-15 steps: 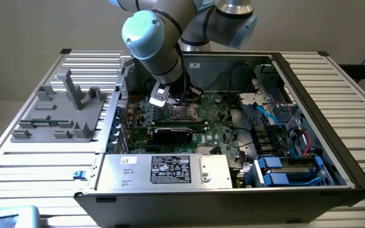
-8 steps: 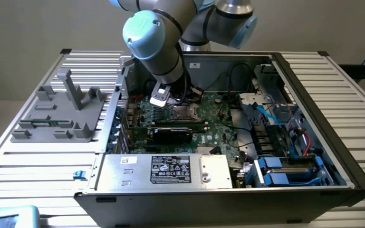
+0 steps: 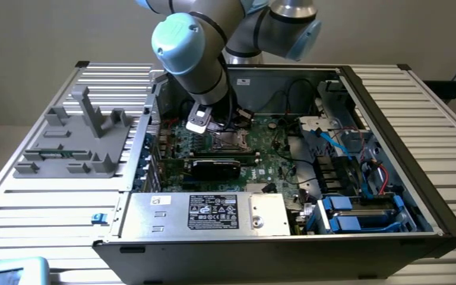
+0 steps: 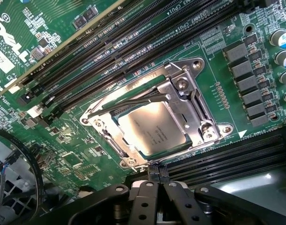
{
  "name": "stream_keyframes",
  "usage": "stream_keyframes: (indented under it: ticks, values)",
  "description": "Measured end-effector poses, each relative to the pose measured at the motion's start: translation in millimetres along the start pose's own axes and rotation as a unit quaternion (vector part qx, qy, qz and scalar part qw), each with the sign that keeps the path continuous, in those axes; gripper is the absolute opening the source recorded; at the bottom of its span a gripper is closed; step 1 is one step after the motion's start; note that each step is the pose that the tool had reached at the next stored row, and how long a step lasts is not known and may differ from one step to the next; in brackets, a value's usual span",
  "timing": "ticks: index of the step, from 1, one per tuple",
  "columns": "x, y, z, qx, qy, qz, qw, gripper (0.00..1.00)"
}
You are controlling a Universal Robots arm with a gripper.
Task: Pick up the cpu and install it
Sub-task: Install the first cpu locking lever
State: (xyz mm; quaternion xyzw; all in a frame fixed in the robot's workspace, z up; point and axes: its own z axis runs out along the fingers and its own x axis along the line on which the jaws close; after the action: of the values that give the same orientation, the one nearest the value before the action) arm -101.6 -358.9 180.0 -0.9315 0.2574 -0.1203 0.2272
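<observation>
Exterior view: looks down from high at the near side of the bench (image 3: 46,205), facing the far wall; it stands far enough back to take in the whole open computer case (image 3: 386,119), the arm (image 3: 196,53) and the grey fixture (image 3: 73,139) at the exterior view's left.
Wrist view: rides on the arm, looking steeply down, very near the motherboard (image 4: 63,154); the dark tool (image 4: 154,180) sits at the frame edge.
Shared part: the CPU socket (image 4: 199,108) with the cpu (image 4: 152,127) in it, and the surrounding green board; in the exterior view this lies just under the arm's end.
</observation>
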Motion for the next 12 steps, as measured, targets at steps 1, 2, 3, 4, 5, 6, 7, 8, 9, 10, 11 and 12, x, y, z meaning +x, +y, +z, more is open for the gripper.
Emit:
stream_keyframes:
  ticks: [1,2,3,4,5,6,7,8,9,10,11,12]
  values:
    - [0.0,0.0,0.0,0.0000,0.0000,0.000,1.0000,0.11]
    - [0.0,0.2,-0.1,0.0000,0.0000,0.000,1.0000,0.11]
    - [0.1,0.4,-0.2,0.0000,0.0000,0.000,1.0000,0.11]
    - [0.2,0.5,-0.3,0.0000,0.0000,0.000,1.0000,0.11]
    - [0.2,0.5,-0.3,0.0000,0.0001,0.000,1.0000,0.11]
    - [0.2,0.5,-0.3,-0.0001,0.0001,0.000,1.0000,0.11]
    - [0.2,0.5,-0.3,0.0000,0.0001,0.000,1.0000,0.11]
    - [0.2,0.6,-0.3,-0.0001,0.0001,0.000,1.0000,0.11]
    - [0.2,0.6,-0.3,0.0000,0.0000,0.000,1.0000,0.11]
    - [0.0,0.7,-0.4,0.0001,0.0001,0.000,1.0000,0.11]
    - [-0.2,0.8,-0.4,0.0000,0.0000,0.000,1.0000,0.11]
    - [-0.2,0.8,-0.5,0.0000,0.0000,0.000,1.0000,0.11]
